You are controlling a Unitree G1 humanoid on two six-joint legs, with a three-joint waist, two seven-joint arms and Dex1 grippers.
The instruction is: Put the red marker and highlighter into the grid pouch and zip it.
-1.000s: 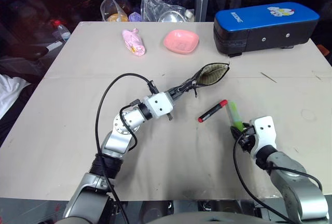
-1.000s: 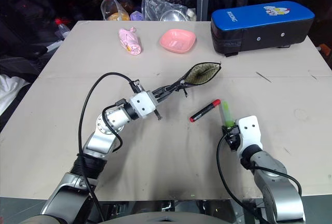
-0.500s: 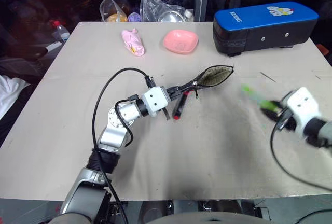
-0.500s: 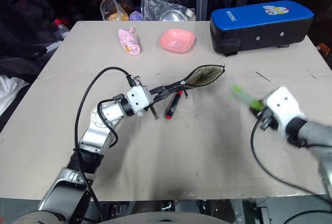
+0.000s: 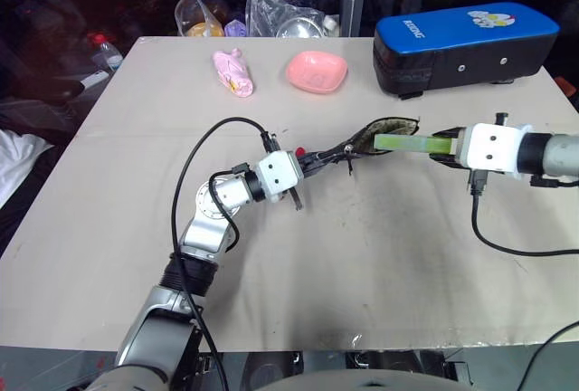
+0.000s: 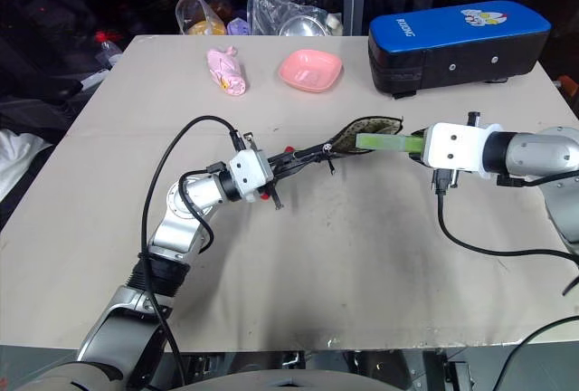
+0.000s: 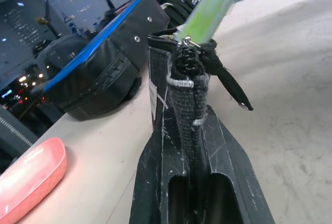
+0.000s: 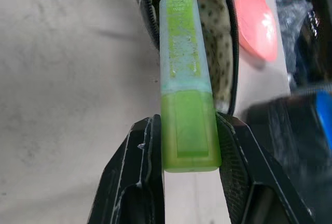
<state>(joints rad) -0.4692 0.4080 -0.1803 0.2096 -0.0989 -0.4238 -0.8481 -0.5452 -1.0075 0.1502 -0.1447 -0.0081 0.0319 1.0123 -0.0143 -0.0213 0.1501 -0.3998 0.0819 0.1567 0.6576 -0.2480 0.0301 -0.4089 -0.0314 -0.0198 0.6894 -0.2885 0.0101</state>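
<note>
Left eye view first: at the far left of the matte beige table (image 5: 99, 228) sits a crumpled pink soft item (image 5: 232, 73), then a glossy shallow pink dish (image 5: 317, 71) with rounded corners, both near the far edge. Nearer the middle, the left gripper (image 5: 312, 161) is clamped tight on one end of the grid pouch (image 5: 384, 133), a flat black woven-fabric sleeve with thin white lines; the left wrist view shows the coarse weave squeezed between the scuffed black fingers (image 7: 228, 156), with a knotted black pull cord (image 7: 225, 79) hanging off the zipper. A small red bit (image 5: 299, 151) peeks out beside that gripper; I cannot tell for certain that it is the red marker. The pouch's far end gapes open, showing an olive lining with dark dots. At that mouth the highlighter (image 8: 185, 105) lies roughly level, a flat, stubby translucent lime bar with a paler frosted cap pointing into the opening. The right gripper (image 5: 452, 148) grips its green tail end between two black fingers (image 8: 136, 182). Far right, at the back, stands a boxy black case (image 5: 461, 42) with a smooth blue top.
</note>
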